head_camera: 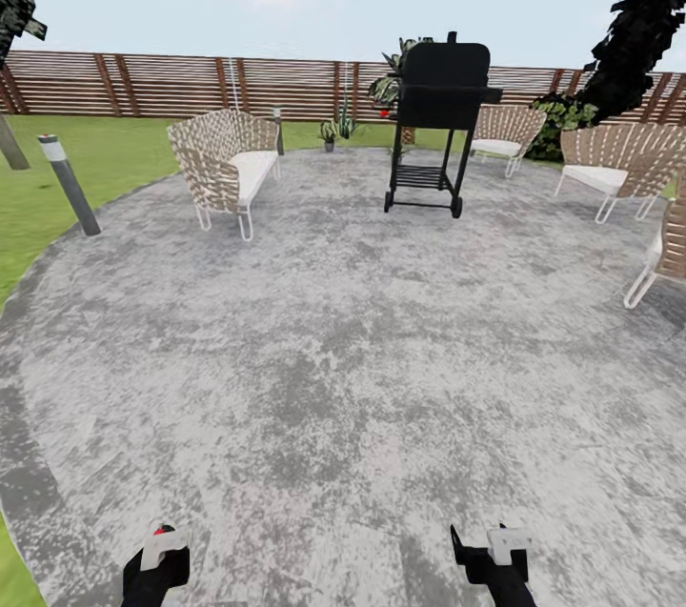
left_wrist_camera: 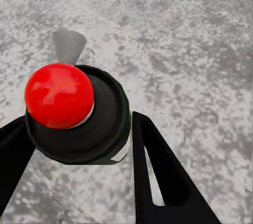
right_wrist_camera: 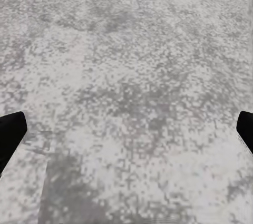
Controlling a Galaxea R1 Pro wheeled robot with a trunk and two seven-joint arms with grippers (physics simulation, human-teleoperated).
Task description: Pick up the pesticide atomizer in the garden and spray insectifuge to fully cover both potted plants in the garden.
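head view, scene: round grey mottled patio is seen ahead, lawn beside it, brown slatted fence behind.
head view, furniture: woven wicker chairs with white cushions are set around a black wheeled grill; a grey bollard lamp stands at the patio edge.
head view, plants: a small striped potted plant is noted near the fence; too small to be matched to the task's rosettes, so neither target is confirmed.
head view, arms: left gripper and right gripper are seen low over the paving, well apart; a red dot shows at the left one.
left wrist view, load: pesticide atomizer is held between the black fingers, seen end-on: round black spray head, glossy red ball on top, grey nozzle cone, sliver of white label.
left wrist view, gripper: left gripper is pinched on the bottle, fingers touching both sides.
left wrist view, ground: speckled stone-like paving, matte, is seen below.
right wrist view, gripper: right gripper is spread wide, black fingertips at the far edges, nothing between them.
right wrist view, ground: same rough grey paving.
progress: pickup is judged done; spraying of both plants is left, and the plants must first be reached.
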